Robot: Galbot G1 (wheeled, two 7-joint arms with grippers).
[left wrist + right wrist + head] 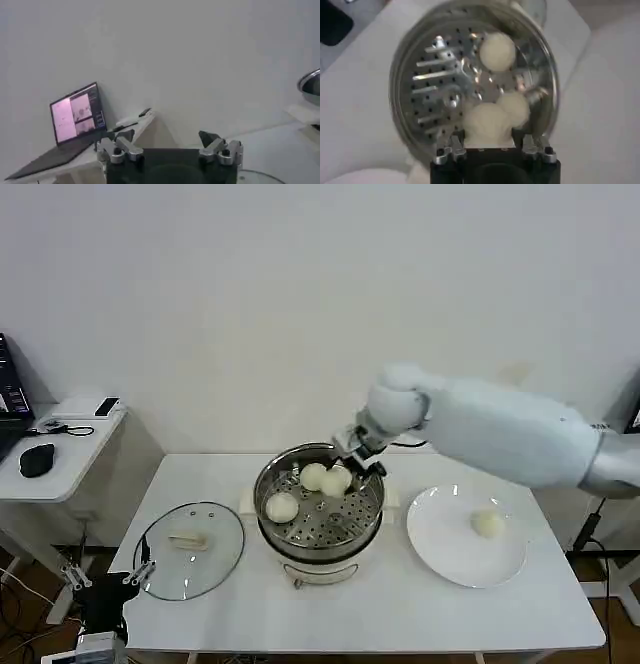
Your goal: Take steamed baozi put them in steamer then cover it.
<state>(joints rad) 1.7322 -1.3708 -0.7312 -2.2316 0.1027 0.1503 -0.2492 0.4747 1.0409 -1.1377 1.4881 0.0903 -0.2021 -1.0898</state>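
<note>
With my right gripper (489,131) clamped on a baozi (487,125) inside the steamer (320,509), I'd set it onto bare tray before parting the jaws, left gripper (170,150) idle, spread.

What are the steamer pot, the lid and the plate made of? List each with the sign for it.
Steamer: polished metal, probably stainless steel; mirror-bright wall, perforated tray.
Cover: clear glass, since the table shows through; metal-looking rim, pale handle, likely plastic.
Plate: glossy white, ceramic or melamine; cannot tell which.
</note>
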